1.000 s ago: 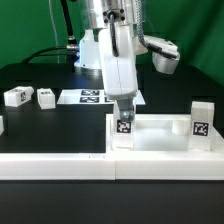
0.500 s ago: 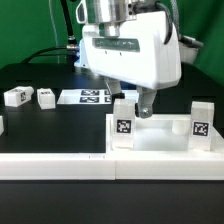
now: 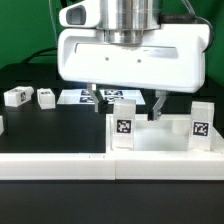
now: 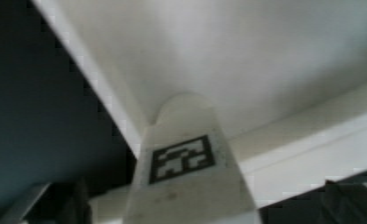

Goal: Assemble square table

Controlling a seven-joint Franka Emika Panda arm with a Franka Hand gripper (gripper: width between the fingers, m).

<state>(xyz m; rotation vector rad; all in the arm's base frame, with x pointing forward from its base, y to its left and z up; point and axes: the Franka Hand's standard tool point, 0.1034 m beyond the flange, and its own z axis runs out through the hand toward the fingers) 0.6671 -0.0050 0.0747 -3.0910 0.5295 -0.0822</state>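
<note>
Hovering over the tray [image 3: 160,136], the fingers [image 3: 158,101] are spread wide, one on each side of the top of the upright leg [image 3: 123,128] at its corner, probably so they can close on it; two other legs [image 3: 18,96] lie close together on the tabletop [image 3: 45,125]

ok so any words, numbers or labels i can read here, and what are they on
Words, brands, numbers: none in either view.
Upright leg on the exterior view's left: square code tag, no letters.
Upright leg on the exterior view's right: the same.
Two loose legs: tags too small to make out.
Marker board: code tags only.
</note>
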